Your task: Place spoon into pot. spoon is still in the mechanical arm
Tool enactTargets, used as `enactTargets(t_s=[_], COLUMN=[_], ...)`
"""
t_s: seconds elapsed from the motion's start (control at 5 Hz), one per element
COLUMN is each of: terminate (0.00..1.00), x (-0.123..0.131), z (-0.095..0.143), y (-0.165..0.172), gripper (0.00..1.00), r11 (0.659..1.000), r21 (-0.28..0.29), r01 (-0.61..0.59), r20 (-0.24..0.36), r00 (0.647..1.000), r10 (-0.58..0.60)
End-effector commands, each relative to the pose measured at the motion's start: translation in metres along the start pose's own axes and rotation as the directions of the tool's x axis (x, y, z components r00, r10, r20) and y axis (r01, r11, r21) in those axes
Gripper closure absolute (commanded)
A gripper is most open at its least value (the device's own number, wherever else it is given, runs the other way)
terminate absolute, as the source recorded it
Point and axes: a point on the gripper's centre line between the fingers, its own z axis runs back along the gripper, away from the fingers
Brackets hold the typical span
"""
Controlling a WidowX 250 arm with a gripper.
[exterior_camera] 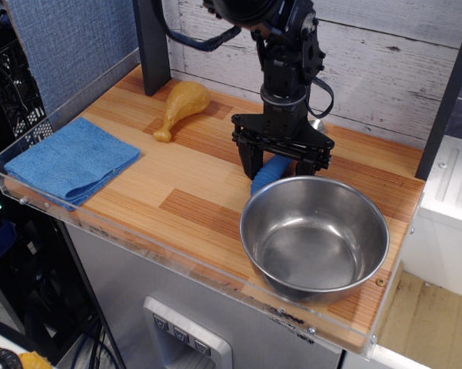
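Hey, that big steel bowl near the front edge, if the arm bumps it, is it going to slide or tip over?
The bowl looks more likely to slide than tip: it is wide, low and empty, so probably light. Its polished metal on the smooth wooden counter suggests little grip. The gripper, holding the spoon, hangs just behind the rim, so a nudge seems possible.

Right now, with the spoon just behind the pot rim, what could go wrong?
1. The spoon hangs low beside the pot, its blue handle tip about level with the back-left rim. A straight sideways move could knock the rim and shove the pot.
2. The gripper holds the spoon tilted, so it may slip or rotate on contact.
3. Released here, the spoon would probably land on the table, not in the pot.
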Motion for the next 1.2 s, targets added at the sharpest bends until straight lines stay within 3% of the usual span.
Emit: enactTargets(t_s=[0.0, 0.6, 1.0], terminate=[0.00, 0.00, 0.00], x=[0.0138, 0.0102, 0.0105], z=[0.0169, 0.0191, 0.0187], y=[0.0050, 0.0040, 0.0044], gripper=[0.00, 0.00, 0.00], r11=[0.999, 0.997, 0.998], r21=[-0.036, -0.072, -0.039], r01=[-0.034, -0.009, -0.051], r20=[0.108, 0.032, 0.034], r00=[0.993, 0.999, 0.998], r10=[0.038, 0.011, 0.052])
